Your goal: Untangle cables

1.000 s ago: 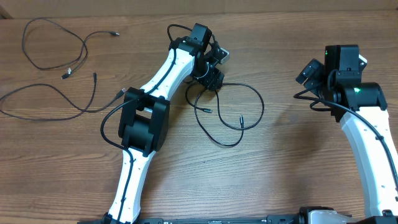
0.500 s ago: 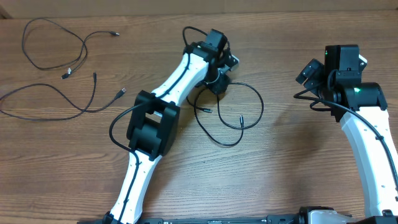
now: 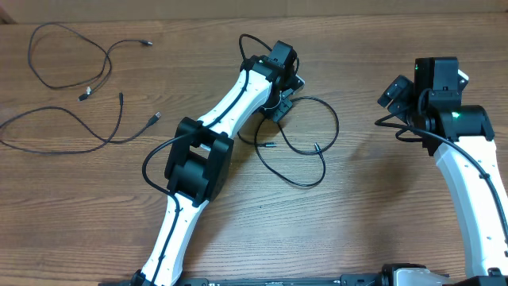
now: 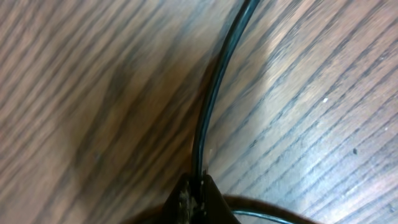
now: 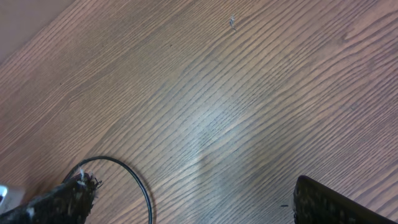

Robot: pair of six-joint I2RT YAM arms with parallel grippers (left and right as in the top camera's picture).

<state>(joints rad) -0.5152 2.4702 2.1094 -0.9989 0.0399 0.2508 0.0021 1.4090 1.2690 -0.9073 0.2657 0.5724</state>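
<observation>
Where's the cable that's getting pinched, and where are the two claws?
pinched cable (image 4: 214, 93): left wrist view, middle of the black cord.
left claw (image 4: 194, 194): left wrist view, shut tips at the bottom edge.
right claw (image 5: 189, 186): right wrist view, gap between its open tips.

We note the table (image 3: 373, 214) as brown wood grain with a dull sheen. The cable (image 4: 210, 93) at the left wrist has a smooth, slightly glossy black sheath. The left arm (image 3: 234, 95) has links of smooth white plastic, and its joint housing (image 3: 197, 159) is matt black. On the right gripper (image 5: 193, 202), one pad (image 5: 68, 198) looks rough and frayed.
</observation>
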